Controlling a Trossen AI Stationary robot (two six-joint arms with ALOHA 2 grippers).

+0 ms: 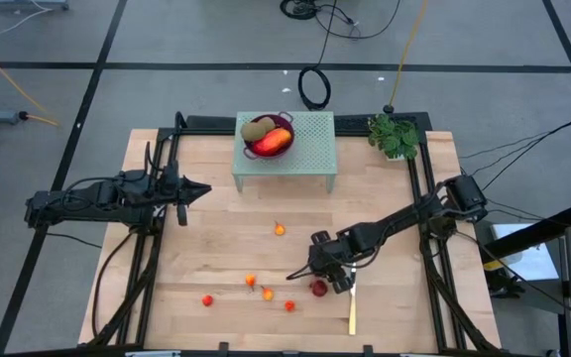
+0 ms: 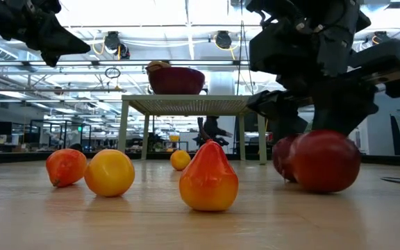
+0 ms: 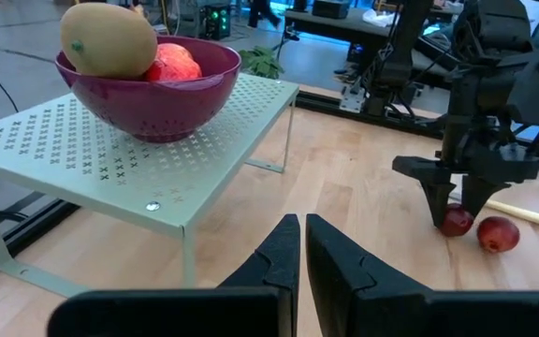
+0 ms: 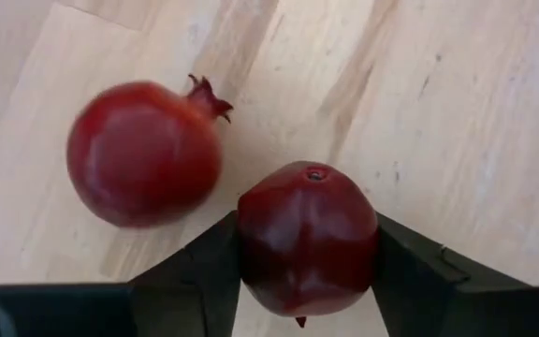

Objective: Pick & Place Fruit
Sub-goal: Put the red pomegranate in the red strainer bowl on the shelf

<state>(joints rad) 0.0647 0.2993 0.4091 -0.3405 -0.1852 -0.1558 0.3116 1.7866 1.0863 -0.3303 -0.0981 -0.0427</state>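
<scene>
My right gripper is low over the near middle of the table, closed around a dark red round fruit. A second dark red fruit lies just beside it on the wood. Several small orange-red fruits are scattered to their left, and one pear-shaped fruit stands upright. The purple bowl on the green rack holds a brown-green oval and a red-orange fruit. My left gripper hovers shut at the table's left, touching nothing. My right gripper pinches the dark red round fruit between its two fingers, one on each of its opposite sides. The fingers come from above, slanting down from the table's right. The fruit still sits on the table.
A yellow-handled knife lies just right of the right gripper, near the front edge. A small green plant stands at the far right corner. Black frame rails run along both sides of the table.
</scene>
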